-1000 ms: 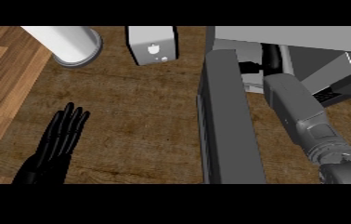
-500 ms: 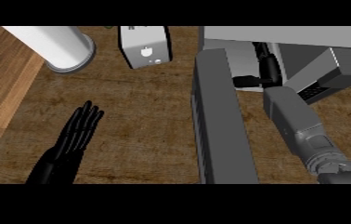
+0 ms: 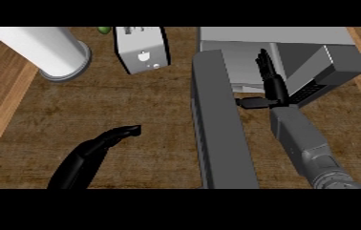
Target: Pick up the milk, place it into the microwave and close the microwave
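The milk [image 3: 144,50], a white and grey carton, stands on the wooden counter at the top, left of the microwave. The grey microwave [image 3: 296,45] sits at the upper right with its door [image 3: 222,129] swung open toward me. My right hand [image 3: 271,81] reaches between the door and the microwave's body with straight fingers pointing away and the thumb out to the left; it holds nothing. My left hand [image 3: 106,143] hovers low over the counter at the lower left, edge-on, its fingers pointing right, well short of the milk and empty.
A tall white cylinder [image 3: 49,52] stands at the upper left beside the milk. A small green object [image 3: 104,30] peeks out behind the carton. The counter's lighter wooden edge [image 3: 14,95] runs down the left side.
My right hand has drawn back in the gap beside the open door. My left hand has moved right and turned edge-on. The milk stands where it was.
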Controlling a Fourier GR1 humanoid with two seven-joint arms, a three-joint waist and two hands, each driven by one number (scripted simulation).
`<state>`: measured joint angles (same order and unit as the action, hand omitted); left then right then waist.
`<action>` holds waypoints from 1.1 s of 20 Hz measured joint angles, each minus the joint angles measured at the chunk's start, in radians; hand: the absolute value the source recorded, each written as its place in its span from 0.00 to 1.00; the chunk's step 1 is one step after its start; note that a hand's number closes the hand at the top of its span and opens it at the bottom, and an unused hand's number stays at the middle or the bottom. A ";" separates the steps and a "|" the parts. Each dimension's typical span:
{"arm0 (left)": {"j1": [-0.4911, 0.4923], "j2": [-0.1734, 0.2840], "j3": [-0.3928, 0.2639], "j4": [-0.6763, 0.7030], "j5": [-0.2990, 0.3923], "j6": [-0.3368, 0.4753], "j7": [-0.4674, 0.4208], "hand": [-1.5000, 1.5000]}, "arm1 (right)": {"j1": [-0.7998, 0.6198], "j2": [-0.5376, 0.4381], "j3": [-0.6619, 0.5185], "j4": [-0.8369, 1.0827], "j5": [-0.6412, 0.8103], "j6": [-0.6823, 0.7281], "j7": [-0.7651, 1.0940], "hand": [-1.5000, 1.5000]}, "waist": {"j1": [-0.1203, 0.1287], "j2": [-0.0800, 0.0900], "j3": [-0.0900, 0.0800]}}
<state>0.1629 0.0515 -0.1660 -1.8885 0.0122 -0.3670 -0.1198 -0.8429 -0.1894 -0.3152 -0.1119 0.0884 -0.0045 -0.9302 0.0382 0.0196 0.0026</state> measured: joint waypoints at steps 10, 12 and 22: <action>-0.136 -0.032 -0.081 0.212 -0.128 0.039 -0.037 1.00 | 0.175 0.011 0.053 -0.131 0.008 0.070 -0.042 0.00 | -0.042 -0.019 -0.003; -0.160 -0.037 -0.101 0.245 -0.170 0.053 -0.034 1.00 | 0.217 0.015 0.067 -0.175 0.008 0.083 -0.040 0.00 | -0.049 -0.022 -0.003; -0.270 -0.048 -0.243 0.488 -0.223 0.073 -0.063 1.00 | 0.461 -0.024 0.128 -0.489 -0.021 0.185 0.004 0.00 | -0.078 -0.028 -0.004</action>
<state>-0.1075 0.0038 -0.4091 -1.4007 -0.2110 -0.2938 -0.1828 -0.3823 -0.2134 -0.1867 -0.6004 0.0674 0.1807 -0.9267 -0.0397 -0.0088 -0.0018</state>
